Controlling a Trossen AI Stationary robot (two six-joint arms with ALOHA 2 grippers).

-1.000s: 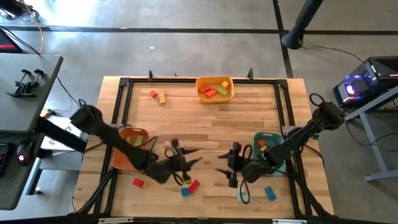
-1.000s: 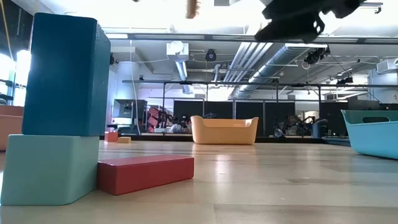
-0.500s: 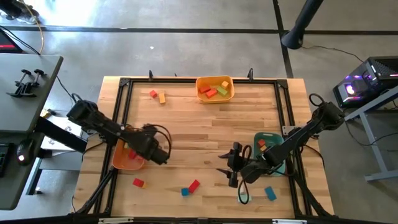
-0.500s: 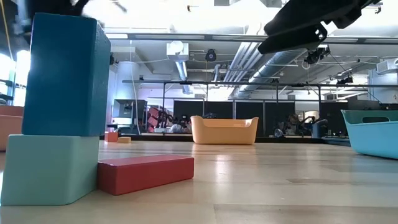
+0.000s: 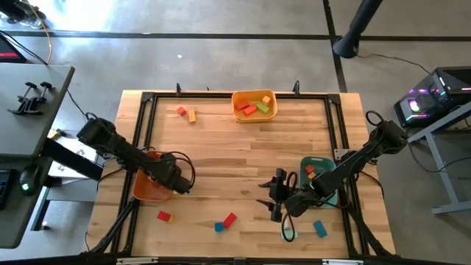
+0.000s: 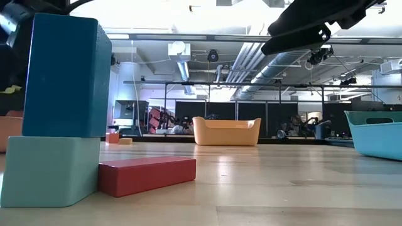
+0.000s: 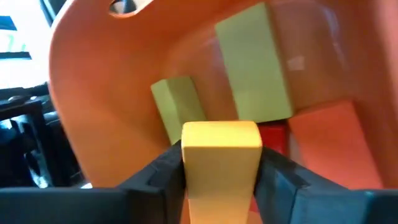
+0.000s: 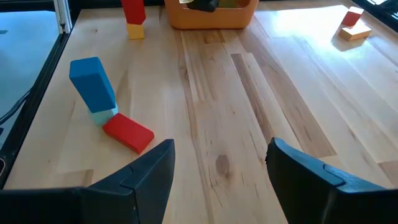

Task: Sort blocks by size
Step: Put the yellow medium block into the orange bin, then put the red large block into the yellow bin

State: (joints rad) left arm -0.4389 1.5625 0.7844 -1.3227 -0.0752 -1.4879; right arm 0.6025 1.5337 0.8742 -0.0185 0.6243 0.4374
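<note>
Left hand (image 7: 221, 180) clamped on a yellow block (image 7: 222, 155) inside the orange tray (image 5: 151, 188) at the counter's (image 5: 243, 147) left edge; right hand (image 8: 217, 171) apart above bare wood; no writing readable

Bright overhead light; tabletop glare (left wrist view blurred).

Orange tray (image 5: 140, 193), yellow tray (image 5: 237, 113), teal tray (image 5: 321, 161) on wooden table (image 5: 235, 154).

Both arms (image 5: 118, 151) are dark, jointed tubes trailing looped black cables, each ending in a blocky two-fingered claw (image 8: 221, 177).
</note>
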